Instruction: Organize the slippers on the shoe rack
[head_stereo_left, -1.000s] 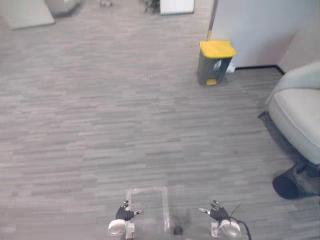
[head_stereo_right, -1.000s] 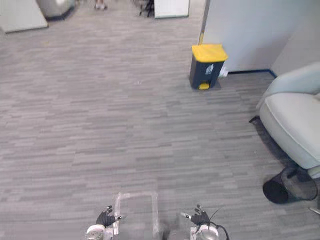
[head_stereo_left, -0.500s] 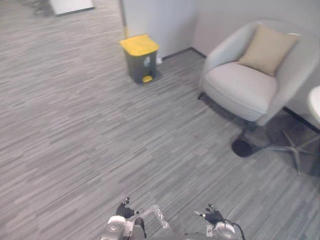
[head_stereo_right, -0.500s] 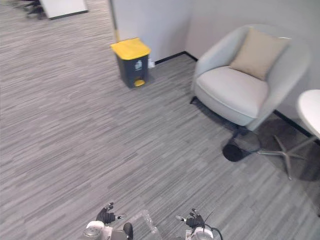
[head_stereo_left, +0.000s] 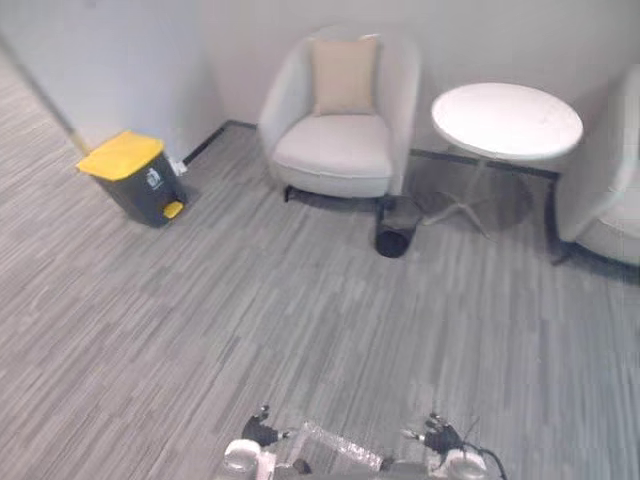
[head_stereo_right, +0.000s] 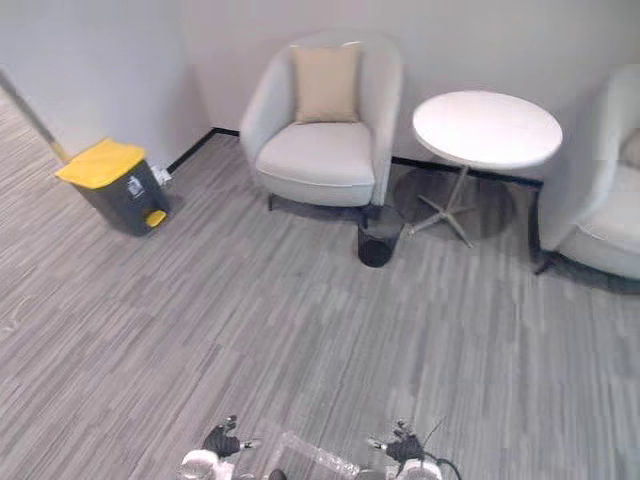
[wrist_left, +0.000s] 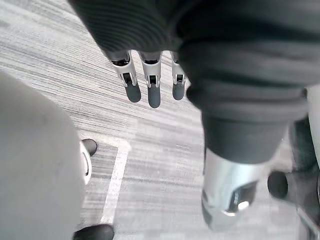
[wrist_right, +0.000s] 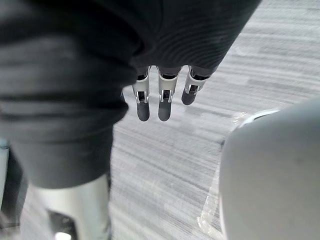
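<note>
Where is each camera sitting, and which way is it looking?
Left eye view: on the head, looking down at floor, armchair, round table, yellow-lidded bin; left hand and right hand at the bottom.
Right eye view: beside it, sharing the same scene and hands.
Left wrist view: on that wrist, looking along straight fingers at the floor.
Right wrist view: the same from the right wrist; both share the floor.
</note>
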